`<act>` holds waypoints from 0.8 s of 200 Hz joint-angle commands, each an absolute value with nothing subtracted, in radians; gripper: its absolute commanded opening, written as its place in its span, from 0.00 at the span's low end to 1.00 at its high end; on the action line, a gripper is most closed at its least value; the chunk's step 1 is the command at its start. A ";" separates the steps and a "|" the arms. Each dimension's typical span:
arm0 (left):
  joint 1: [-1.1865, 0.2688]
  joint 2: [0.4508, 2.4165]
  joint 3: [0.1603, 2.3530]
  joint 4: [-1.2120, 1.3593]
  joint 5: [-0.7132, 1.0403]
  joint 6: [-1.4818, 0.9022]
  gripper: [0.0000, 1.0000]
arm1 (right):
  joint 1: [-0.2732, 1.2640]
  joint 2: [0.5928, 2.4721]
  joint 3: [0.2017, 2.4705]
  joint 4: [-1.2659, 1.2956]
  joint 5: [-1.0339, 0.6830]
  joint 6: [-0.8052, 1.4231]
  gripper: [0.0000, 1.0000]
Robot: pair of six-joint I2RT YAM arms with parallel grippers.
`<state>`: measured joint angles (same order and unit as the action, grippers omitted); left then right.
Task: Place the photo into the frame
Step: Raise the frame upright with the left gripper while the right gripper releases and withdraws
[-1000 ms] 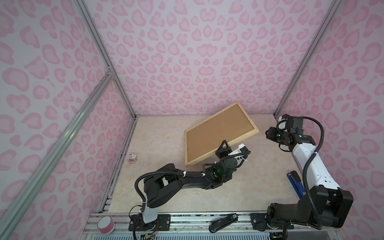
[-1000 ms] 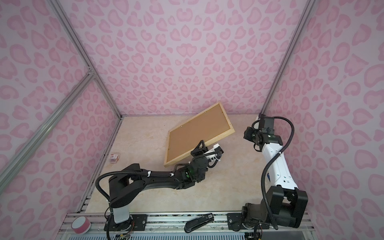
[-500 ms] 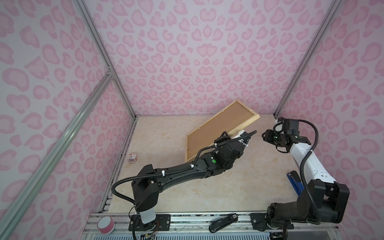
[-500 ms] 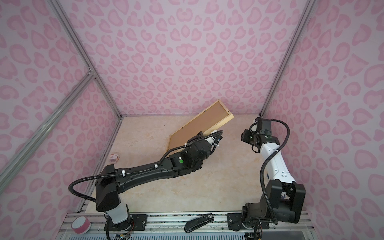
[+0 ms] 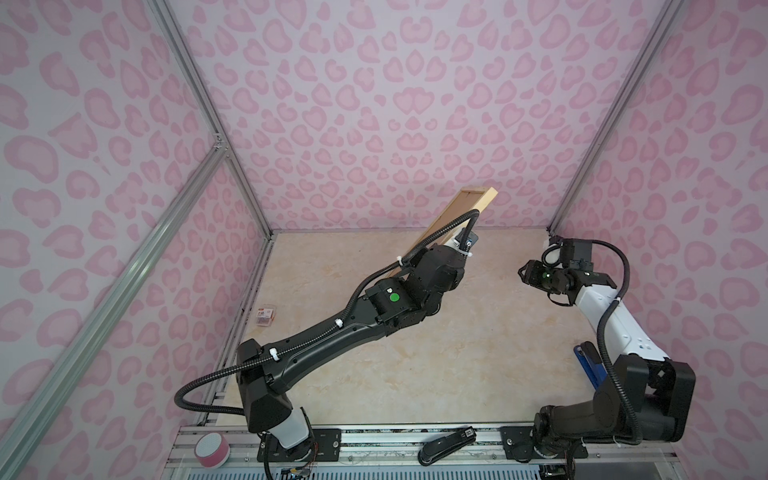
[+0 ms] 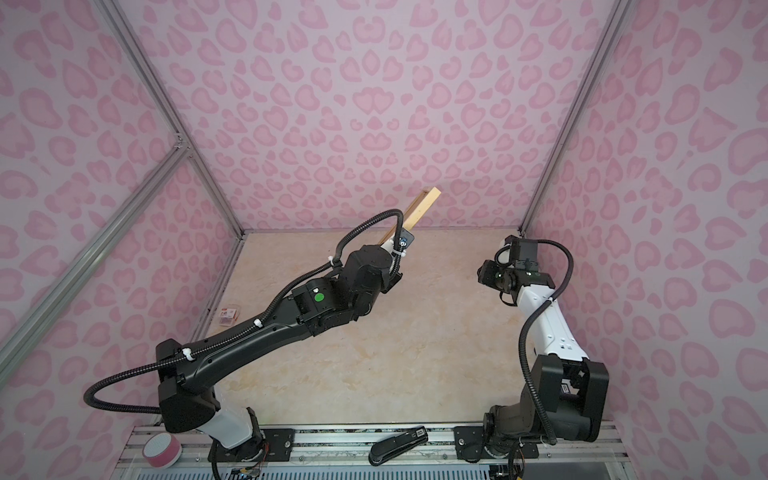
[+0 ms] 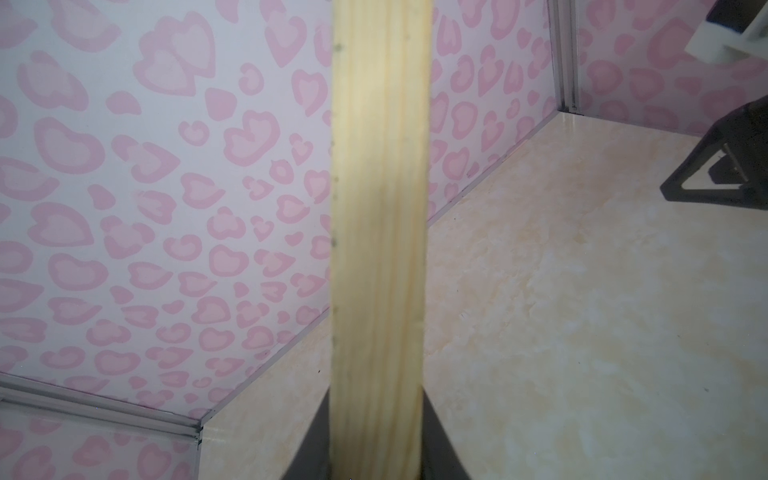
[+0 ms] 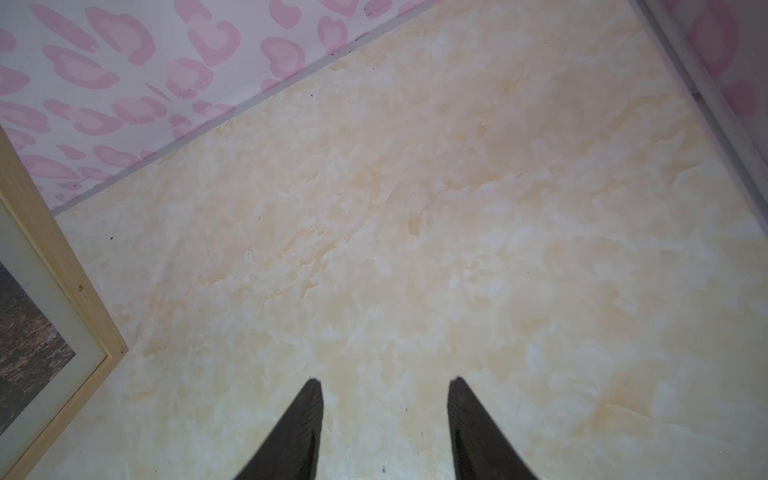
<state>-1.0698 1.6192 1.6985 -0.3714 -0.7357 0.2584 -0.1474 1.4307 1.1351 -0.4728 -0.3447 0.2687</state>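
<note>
The frame (image 5: 473, 203) of pale wood stands tilted up steeply on its side, seen almost edge-on in both top views (image 6: 424, 203). My left gripper (image 7: 378, 392) is shut on its wooden edge (image 7: 380, 208), one dark finger on each side. In the right wrist view the frame's corner (image 8: 54, 257) shows a white mat and, inside it, the brownish photo (image 8: 25, 332). My right gripper (image 8: 384, 380) is open over bare table, to the right of the frame and apart from it (image 5: 524, 272). The frame's lower edge is hidden behind my left arm.
A small box (image 5: 266, 316) lies by the left wall. A blue object (image 5: 586, 365) lies beside the right arm's base. A black stapler (image 5: 446, 444) and a pink tape roll (image 5: 212, 449) rest on the front rail. Pink patterned walls close in three sides.
My left arm has risen and swung the frame from a slant above the table, brown back up, to nearly upright. The right gripper has dropped a little and turned toward the frame.
</note>
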 commanded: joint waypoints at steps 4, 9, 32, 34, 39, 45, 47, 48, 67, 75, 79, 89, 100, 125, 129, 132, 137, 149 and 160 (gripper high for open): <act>-1.058 1.581 1.752 -0.322 -0.714 0.207 0.03 | -0.137 1.442 1.128 -0.446 -0.362 0.269 0.49; -1.055 1.577 1.761 -0.328 -0.705 0.196 0.03 | -0.137 1.444 1.127 -0.441 -0.368 0.270 0.49; -1.030 1.546 1.770 -0.342 -0.646 0.139 0.03 | -0.130 1.457 1.114 -0.412 -0.404 0.270 0.49; -1.028 1.543 1.771 -0.343 -0.639 0.133 0.03 | -0.129 1.458 1.112 -0.411 -0.405 0.270 0.49; -1.019 1.534 1.770 -0.347 -0.621 0.114 0.03 | -0.127 1.462 1.112 -0.408 -0.408 0.269 0.49; -1.009 1.526 1.768 -0.353 -0.599 0.091 0.03 | -0.123 1.467 1.111 -0.405 -0.409 0.270 0.49; -1.005 1.522 1.767 -0.354 -0.591 0.083 0.03 | -0.122 1.469 1.111 -0.404 -0.411 0.270 0.49; -1.003 1.520 1.766 -0.355 -0.588 0.080 0.03 | -0.122 1.469 1.111 -0.404 -0.411 0.270 0.49; -0.971 1.493 1.749 -0.365 -0.529 0.019 0.03 | -0.113 1.481 1.114 -0.410 -0.414 0.268 0.49; -0.955 1.482 1.743 -0.371 -0.500 -0.006 0.03 | -0.111 1.482 1.115 -0.410 -0.416 0.267 0.49; -0.948 1.478 1.740 -0.373 -0.489 -0.017 0.03 | -0.110 1.483 1.115 -0.410 -0.416 0.267 0.49; -0.931 1.467 1.725 -0.374 -0.462 -0.043 0.03 | -0.106 1.484 1.116 -0.410 -0.418 0.267 0.48; -0.914 1.458 1.715 -0.379 -0.435 -0.072 0.03 | -0.102 1.484 1.119 -0.412 -0.419 0.266 0.49; -0.859 1.439 1.690 -0.375 -0.344 -0.167 0.03 | -0.098 1.490 1.124 -0.415 -0.422 0.267 0.48; -0.844 1.437 1.688 -0.374 -0.324 -0.186 0.03 | -0.098 1.491 1.124 -0.415 -0.423 0.267 0.48; -0.835 1.435 1.686 -0.373 -0.310 -0.198 0.03 | -0.097 1.492 1.124 -0.416 -0.423 0.267 0.48; -0.820 1.433 1.683 -0.371 -0.285 -0.225 0.03 | -0.097 1.493 1.125 -0.416 -0.426 0.266 0.48; -0.782 1.428 1.671 -0.364 -0.230 -0.281 0.03 | -0.097 1.496 1.122 -0.414 -0.432 0.269 0.48; -0.753 1.430 1.666 -0.363 -0.183 -0.327 0.03 | -0.096 1.499 1.122 -0.415 -0.436 0.271 0.48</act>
